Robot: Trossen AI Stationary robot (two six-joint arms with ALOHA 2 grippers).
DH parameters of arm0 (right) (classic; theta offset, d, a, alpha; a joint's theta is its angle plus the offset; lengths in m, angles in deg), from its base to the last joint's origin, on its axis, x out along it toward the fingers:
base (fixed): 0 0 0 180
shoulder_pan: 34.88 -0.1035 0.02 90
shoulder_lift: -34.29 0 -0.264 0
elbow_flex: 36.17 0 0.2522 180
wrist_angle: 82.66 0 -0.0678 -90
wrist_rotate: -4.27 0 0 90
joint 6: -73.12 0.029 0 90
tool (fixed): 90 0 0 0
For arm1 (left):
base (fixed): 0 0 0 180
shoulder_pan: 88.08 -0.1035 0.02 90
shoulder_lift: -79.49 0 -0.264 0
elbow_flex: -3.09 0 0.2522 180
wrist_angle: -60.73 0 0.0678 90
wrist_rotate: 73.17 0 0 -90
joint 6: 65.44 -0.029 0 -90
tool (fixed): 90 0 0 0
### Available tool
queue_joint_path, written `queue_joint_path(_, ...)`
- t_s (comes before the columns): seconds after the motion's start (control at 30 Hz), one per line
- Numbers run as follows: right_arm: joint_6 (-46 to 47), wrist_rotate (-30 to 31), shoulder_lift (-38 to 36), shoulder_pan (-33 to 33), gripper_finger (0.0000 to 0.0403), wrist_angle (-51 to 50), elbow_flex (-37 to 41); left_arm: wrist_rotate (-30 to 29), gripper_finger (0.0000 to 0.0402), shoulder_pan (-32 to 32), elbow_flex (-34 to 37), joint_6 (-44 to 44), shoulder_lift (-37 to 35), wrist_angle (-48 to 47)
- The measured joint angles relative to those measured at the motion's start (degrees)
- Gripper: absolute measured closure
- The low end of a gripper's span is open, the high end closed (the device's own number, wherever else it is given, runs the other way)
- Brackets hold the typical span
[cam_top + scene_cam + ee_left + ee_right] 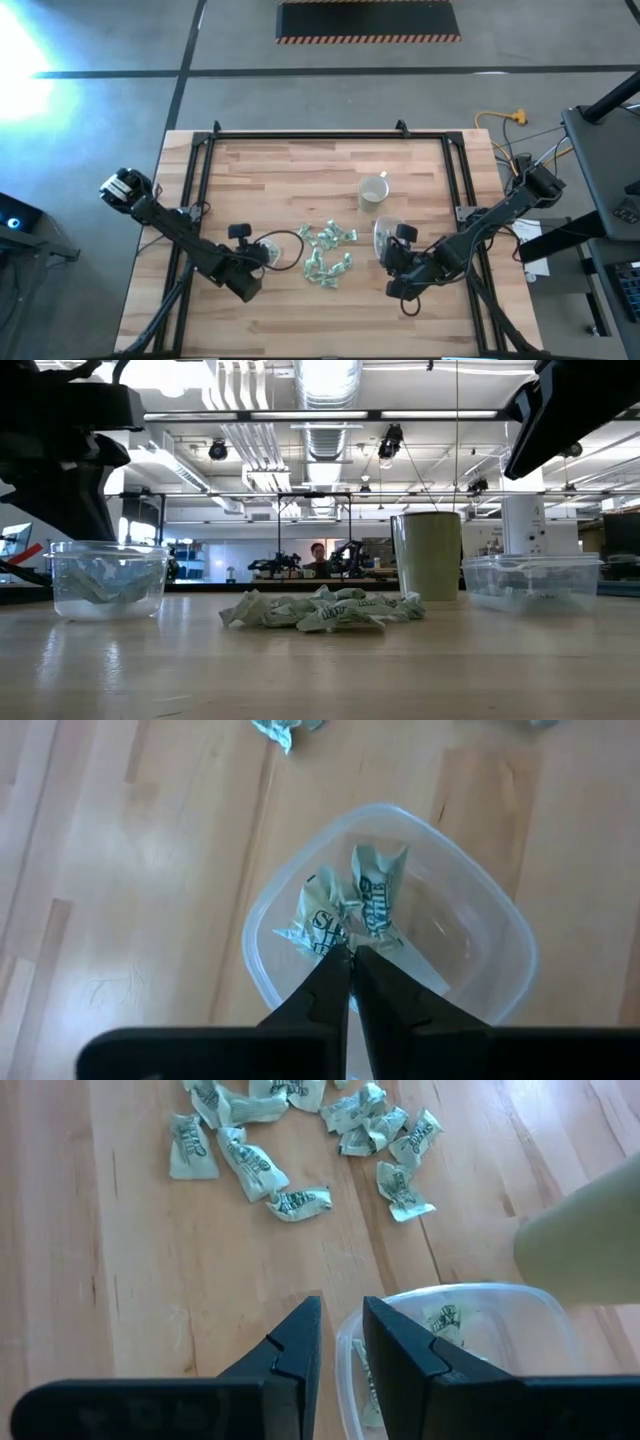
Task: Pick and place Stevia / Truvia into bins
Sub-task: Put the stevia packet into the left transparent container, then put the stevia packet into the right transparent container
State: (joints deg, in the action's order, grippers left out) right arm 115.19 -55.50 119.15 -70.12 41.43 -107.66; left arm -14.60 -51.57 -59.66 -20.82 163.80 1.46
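Crumpled pale green Stevia packets (327, 258) lie heaped mid-worktop between two clear bins (390, 935), looking light, limp and best pinched at a raised fold; left gripper (350, 960) jaws together, right gripper (340, 1342) jaws slightly apart, empty.

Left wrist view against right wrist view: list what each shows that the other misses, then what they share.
Only the left wrist view: the shut left gripper over the left bin, which has packets inside.
Only the right wrist view: the right gripper, fingers slightly apart and empty, above the right bin's rim, the main pile of loose packets, and the mug's edge.
Both: the wooden table and sweetener packets.
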Motion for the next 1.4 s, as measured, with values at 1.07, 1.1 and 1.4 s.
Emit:
queue_joint_path(1.07,-31.61,-3.91,5.18,2.31,0.0335,36.52,5.14,-8.0,0.029,1.17,-4.35,-14.12,-10.36,-2.53)
queue_joint_path(1.1,-32.64,-5.66,6.44,3.01,0.0335,37.91,5.11,-8.52,0.029,1.09,-4.35,-14.8,-11.23,-2.42)
queue_joint_path(1.4,-36.12,-11.25,14.04,10.78,0.0335,37.26,1.13,-6.96,0.029,2.01,-4.13,-14.99,-12.52,-1.83)
